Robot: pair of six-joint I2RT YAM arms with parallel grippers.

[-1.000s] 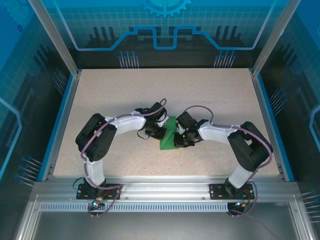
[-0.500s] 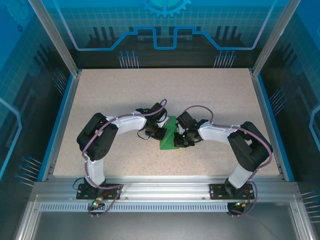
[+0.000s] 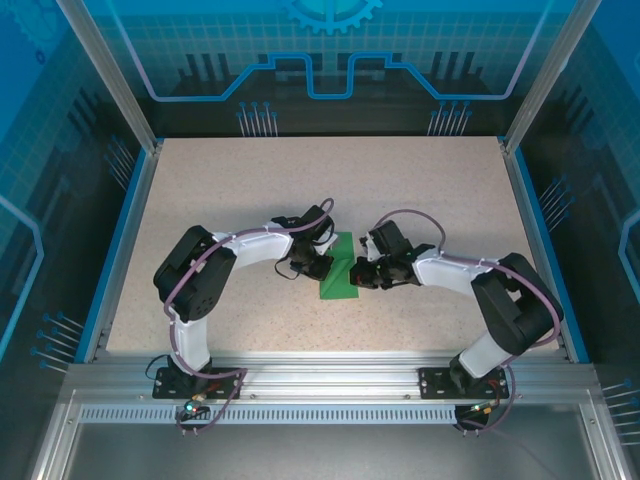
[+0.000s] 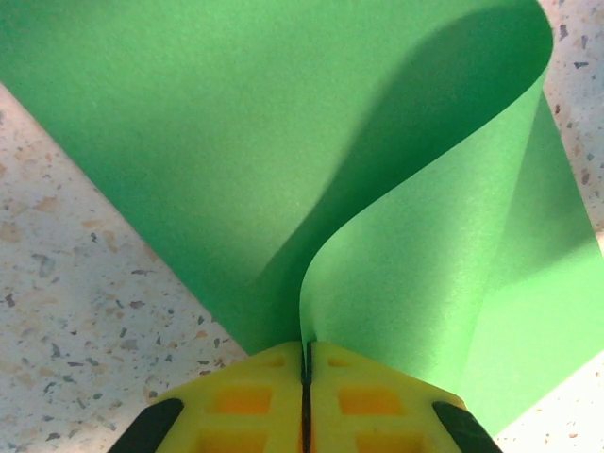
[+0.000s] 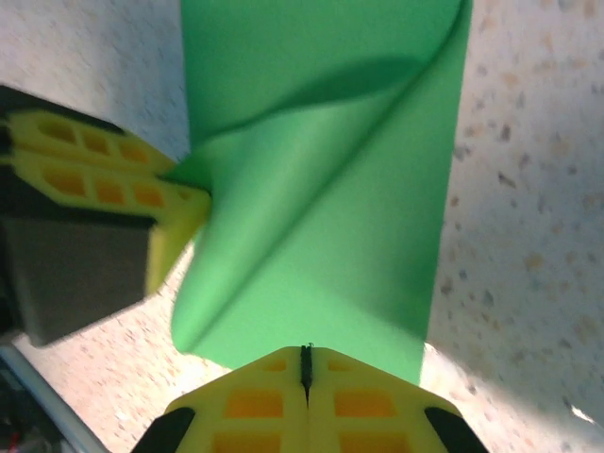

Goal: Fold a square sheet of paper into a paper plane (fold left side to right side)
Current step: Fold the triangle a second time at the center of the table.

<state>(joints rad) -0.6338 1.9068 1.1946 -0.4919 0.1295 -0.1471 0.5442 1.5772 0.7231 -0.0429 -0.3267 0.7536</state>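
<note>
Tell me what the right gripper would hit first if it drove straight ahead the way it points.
The square sheet of paper: its curled flap lies directly ahead of the shut right gripper, apparently very close, though depth is unclear. The left gripper sits off that line.

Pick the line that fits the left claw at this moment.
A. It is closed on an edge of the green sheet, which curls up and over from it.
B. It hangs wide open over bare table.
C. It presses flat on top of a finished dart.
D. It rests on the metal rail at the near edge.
A: in the left wrist view the left claw has its fingers together on an edge of the square sheet of paper, which bends over in a loop.
</note>
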